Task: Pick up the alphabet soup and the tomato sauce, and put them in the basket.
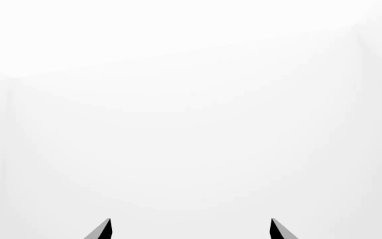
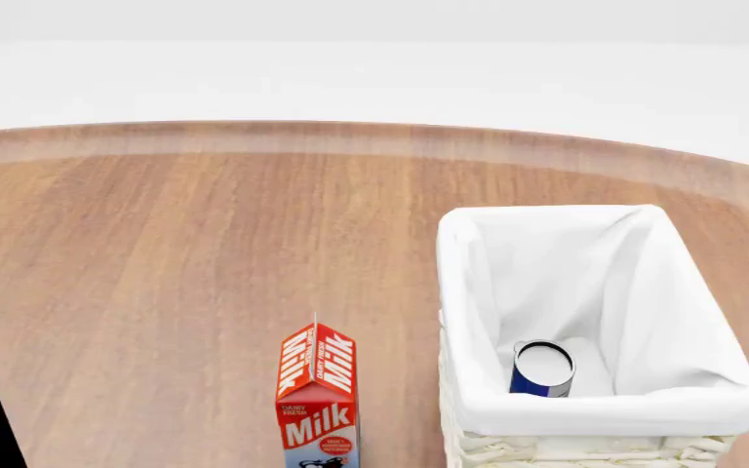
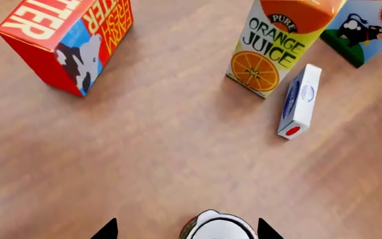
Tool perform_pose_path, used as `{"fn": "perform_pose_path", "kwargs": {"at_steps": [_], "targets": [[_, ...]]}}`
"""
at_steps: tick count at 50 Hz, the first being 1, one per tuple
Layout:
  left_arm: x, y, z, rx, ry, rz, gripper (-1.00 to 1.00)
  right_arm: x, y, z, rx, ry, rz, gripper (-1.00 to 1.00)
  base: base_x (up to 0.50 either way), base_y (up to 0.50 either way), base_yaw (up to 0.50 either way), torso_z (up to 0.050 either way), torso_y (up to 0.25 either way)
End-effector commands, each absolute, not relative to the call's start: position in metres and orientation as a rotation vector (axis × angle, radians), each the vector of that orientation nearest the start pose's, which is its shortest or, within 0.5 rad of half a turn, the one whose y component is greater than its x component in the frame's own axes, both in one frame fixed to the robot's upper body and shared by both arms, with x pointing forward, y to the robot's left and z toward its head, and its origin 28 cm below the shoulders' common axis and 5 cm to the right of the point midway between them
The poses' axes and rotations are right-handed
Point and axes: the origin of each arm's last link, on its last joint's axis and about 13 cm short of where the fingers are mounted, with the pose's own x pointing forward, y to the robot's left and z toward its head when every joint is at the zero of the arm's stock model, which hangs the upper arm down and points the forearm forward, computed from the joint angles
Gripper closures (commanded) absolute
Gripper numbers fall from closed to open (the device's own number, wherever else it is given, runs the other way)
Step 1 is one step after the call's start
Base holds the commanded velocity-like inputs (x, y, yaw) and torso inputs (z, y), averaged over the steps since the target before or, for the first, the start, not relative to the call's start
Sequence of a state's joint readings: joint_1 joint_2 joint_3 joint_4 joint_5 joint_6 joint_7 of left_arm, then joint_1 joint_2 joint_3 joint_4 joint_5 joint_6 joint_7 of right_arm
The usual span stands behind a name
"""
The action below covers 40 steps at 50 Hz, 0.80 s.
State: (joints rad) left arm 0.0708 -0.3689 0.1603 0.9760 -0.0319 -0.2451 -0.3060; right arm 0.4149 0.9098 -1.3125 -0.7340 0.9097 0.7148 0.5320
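Between the right gripper [image 3: 187, 230] fingertips, spread wide, likely the tomato sauce [image 3: 218, 228] top: centre before closing; alphabet soup [image 2: 542, 369] already in basket [image 2: 468, 292]; left gripper [image 1: 189, 229] open, empty.

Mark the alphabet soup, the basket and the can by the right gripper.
alphabet soup [image 2: 542, 364], head view, on its silvery top.
basket [image 2: 468, 292], head view, on its cloth-lined left rim.
tomato sauce [image 3: 219, 230], right wrist view, on its pale top between the fingertips.

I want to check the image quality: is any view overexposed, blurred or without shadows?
Left wrist view: almost all washed-out white, only the left hand tips dark. Head view: sharp, evenly lit; the basket lining is bright, but its folds show. Right wrist view: sharp, soft faint shadows beside the orange juice carton; no glare.
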Motion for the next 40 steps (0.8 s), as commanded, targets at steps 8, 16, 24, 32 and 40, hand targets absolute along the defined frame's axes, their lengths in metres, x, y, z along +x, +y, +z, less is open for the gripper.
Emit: {"fn": "perform_pose_path", "kwargs": {"at_steps": [8, 16, 24, 32, 40], "targets": [[0.147, 0.213, 0.175, 0.157, -0.644, -0.018, -1.0, 0.087, -0.109, 0.065, -0.463, 0.743, 0.848, -1.0, 0.0, 0.0, 0.0, 0.0, 0.0], [0.148, 0.213, 0.174, 0.157, -0.642, -0.018, -1.0, 0.099, -0.119, 0.066, -0.456, 0.755, 0.789, -1.0, 0.0, 0.0, 0.0, 0.0, 0.0], [0.148, 0.212, 0.173, 0.159, -0.64, -0.022, -1.0, 0.103, -0.125, 0.062, -0.453, 0.76, 0.758, -1.0, 0.0, 0.0, 0.0, 0.0, 0.0], [0.149, 0.212, 0.172, 0.158, -0.638, -0.021, -1.0, 0.104, -0.124, 0.058, -0.453, 0.76, 0.76, -1.0, 0.0, 0.0, 0.0, 0.0, 0.0], [0.149, 0.213, 0.172, 0.16, -0.638, -0.019, -1.0, 0.107, -0.121, 0.05, -0.451, 0.764, 0.763, -1.0, 0.0, 0.0, 0.0, 0.0, 0.0]]}}
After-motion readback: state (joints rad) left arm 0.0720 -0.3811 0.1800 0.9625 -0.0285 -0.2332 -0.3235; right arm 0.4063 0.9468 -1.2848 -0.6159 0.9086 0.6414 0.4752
